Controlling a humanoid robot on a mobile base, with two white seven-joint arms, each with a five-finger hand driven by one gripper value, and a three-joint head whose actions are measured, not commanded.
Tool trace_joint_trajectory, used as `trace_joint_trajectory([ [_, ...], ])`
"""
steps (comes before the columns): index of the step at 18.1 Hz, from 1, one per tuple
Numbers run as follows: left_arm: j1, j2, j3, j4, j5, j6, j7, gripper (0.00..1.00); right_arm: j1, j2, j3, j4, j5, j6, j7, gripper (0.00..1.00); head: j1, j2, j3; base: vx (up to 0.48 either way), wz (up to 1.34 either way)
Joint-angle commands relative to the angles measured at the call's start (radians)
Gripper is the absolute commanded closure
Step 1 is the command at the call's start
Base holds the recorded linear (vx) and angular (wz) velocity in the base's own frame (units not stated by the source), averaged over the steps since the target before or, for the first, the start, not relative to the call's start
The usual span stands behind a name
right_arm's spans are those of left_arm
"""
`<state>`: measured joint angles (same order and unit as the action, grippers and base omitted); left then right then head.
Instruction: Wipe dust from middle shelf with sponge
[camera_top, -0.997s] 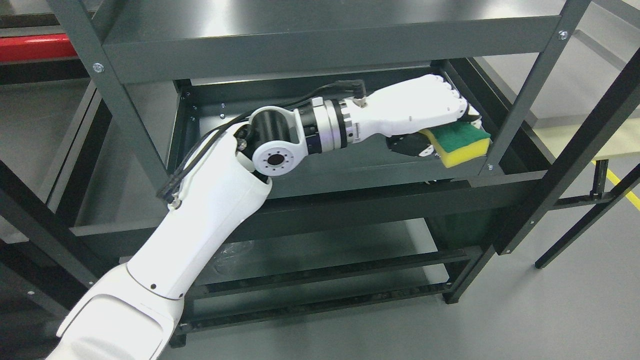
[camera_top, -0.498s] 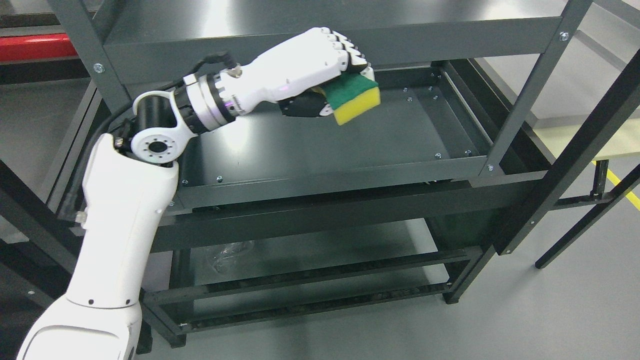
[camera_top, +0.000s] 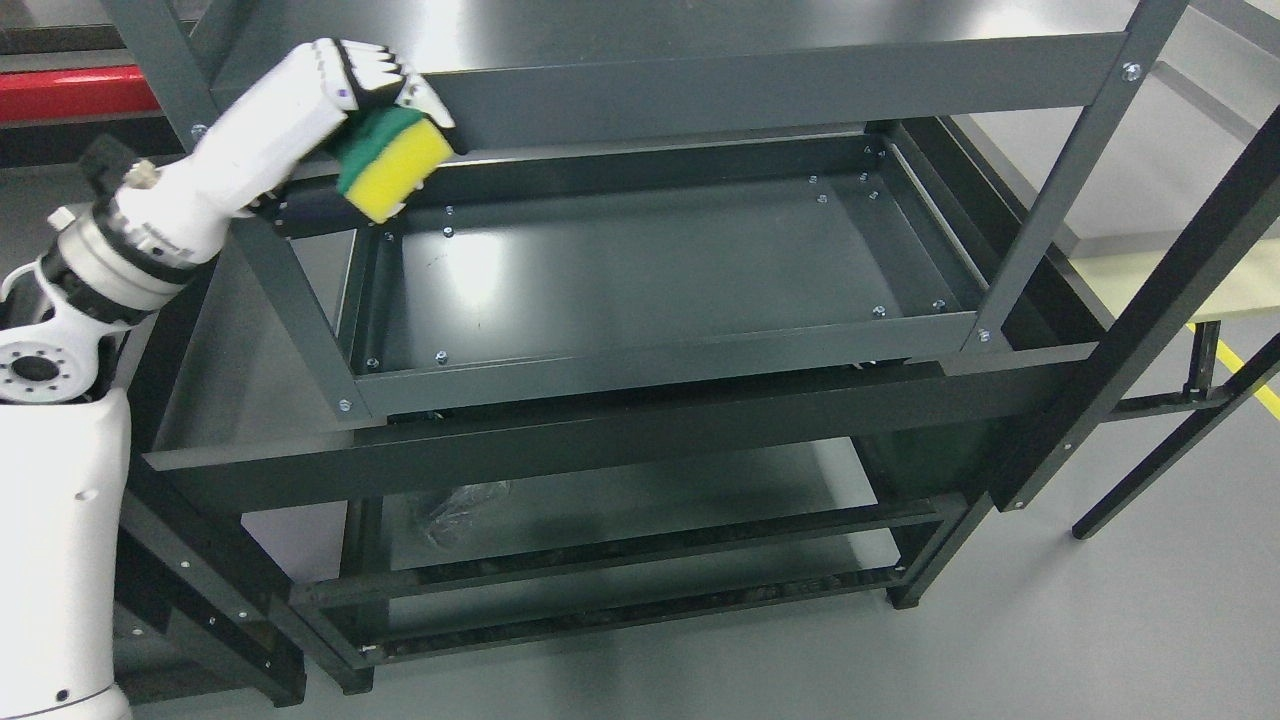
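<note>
our white jointed fingers (camera_top: 365, 68) are curled over the top of the yellow foam sponge with the green scouring face (camera_top: 392, 160), and the left hand (camera_top: 300, 110) grips it up at the far left corner of the rack, level with the dark steel top rail (camera_top: 760, 85). the sponge hangs in the air, clear of the dark grey metal middle shelf tray (camera_top: 650, 270) below it. we judge the risk is in going back down: the left corner post (camera_top: 290, 290) and the rail sit close to our knuckles, and a clip there could knock the sponge loose or tilt it so an edge wipes rather than the flat face.
</note>
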<state>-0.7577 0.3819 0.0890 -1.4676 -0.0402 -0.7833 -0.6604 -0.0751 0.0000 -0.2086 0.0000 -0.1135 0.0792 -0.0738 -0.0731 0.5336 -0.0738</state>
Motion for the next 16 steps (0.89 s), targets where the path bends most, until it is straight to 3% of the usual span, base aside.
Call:
trace_joint_trajectory([
  [1, 0.052, -0.015, 0.005, -0.114, 0.281, -0.002, 0.016, 0.99, 0.000, -0.017, 0.000, -0.017, 0.000, -0.003, 0.000, 0.00, 0.0000, 0.000, 0.000, 0.000, 0.00],
  [4, -0.034, -0.356, -0.147, -0.115, 0.263, -0.002, 0.024, 1.00, 0.000, -0.017, 0.000, -0.017, 0.000, -0.003, 0.000, 0.00, 0.0000, 0.000, 0.000, 0.000, 0.00],
  [6, -0.048, -0.364, -0.298, -0.106, 0.211, 0.041, 0.074, 0.99, 0.000, -0.017, 0.000, -0.017, 0.000, -0.003, 0.000, 0.00, 0.0000, 0.000, 0.000, -0.003, 0.01],
  [8, -0.049, -0.364, -0.582, -0.060, 0.203, 0.094, 0.373, 0.99, 0.000, -0.017, 0.000, -0.017, 0.000, -0.003, 0.000, 0.00, 0.0000, 0.000, 0.000, -0.002, 0.02],
  [10, -0.037, -0.364, -0.774, -0.021, 0.198, 0.153, 0.612, 0.99, 0.000, -0.017, 0.000, -0.017, 0.000, -0.003, 0.000, 0.00, 0.0000, 0.000, 0.000, 0.000, 0.00],
  [14, 0.142, -0.364, -1.065, -0.011, 0.206, 0.235, 0.654, 0.99, 0.000, -0.017, 0.000, -0.017, 0.000, -0.003, 0.000, 0.00, 0.0000, 0.000, 0.000, 0.000, 0.00],
  [16, 0.283, -0.364, -1.098, -0.011, 0.200, 0.284, 0.656, 0.99, 0.000, -0.017, 0.001, -0.017, 0.000, -0.003, 0.000, 0.00, 0.0000, 0.000, 0.000, 0.000, 0.00],
])
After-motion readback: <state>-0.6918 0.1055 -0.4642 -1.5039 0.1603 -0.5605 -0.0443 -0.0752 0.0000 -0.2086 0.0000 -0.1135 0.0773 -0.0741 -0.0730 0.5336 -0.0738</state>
